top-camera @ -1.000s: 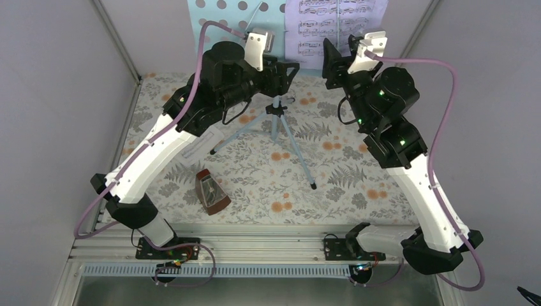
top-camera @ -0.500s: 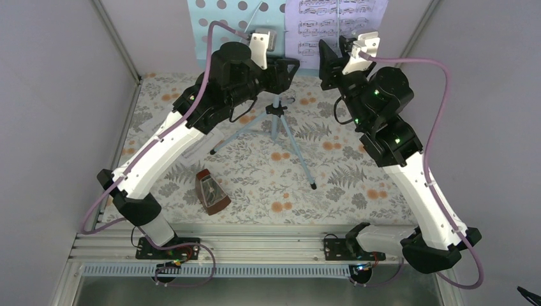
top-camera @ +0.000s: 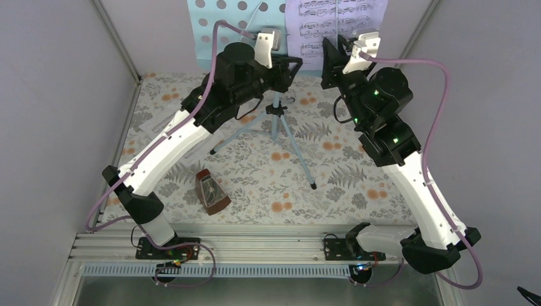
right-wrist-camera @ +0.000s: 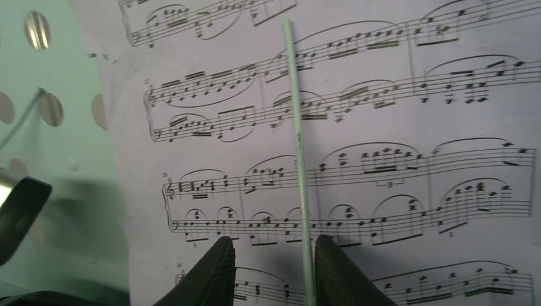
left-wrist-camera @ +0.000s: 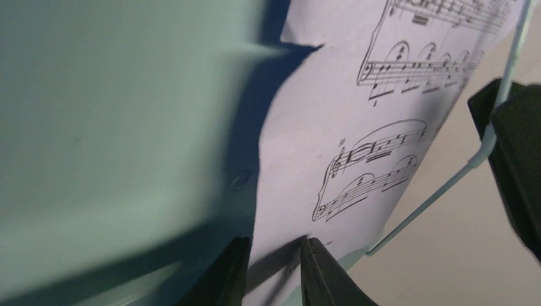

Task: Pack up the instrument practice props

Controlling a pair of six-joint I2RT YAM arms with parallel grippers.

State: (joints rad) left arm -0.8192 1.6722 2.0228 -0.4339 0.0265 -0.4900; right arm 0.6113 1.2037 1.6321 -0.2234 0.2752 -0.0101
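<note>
Left gripper (left-wrist-camera: 271, 271) at lavender sheet-music page (left-wrist-camera: 357, 159) left edge

My two dark fingers (right-wrist-camera: 207, 274) stand apart at the bottom of the view, and a thin pale-blue wire (right-wrist-camera: 296, 127) runs up from the gap between them, close beside my right finger, though I cannot tell whether it touches. Behind the wire, a lavender sheet-music page (right-wrist-camera: 395, 127) fills everything above and to the right of my fingers. Left of my fingers is the light-blue perforated desk (right-wrist-camera: 64, 64), with a dark blurred shape (right-wrist-camera: 19, 210) at its edge.
</note>
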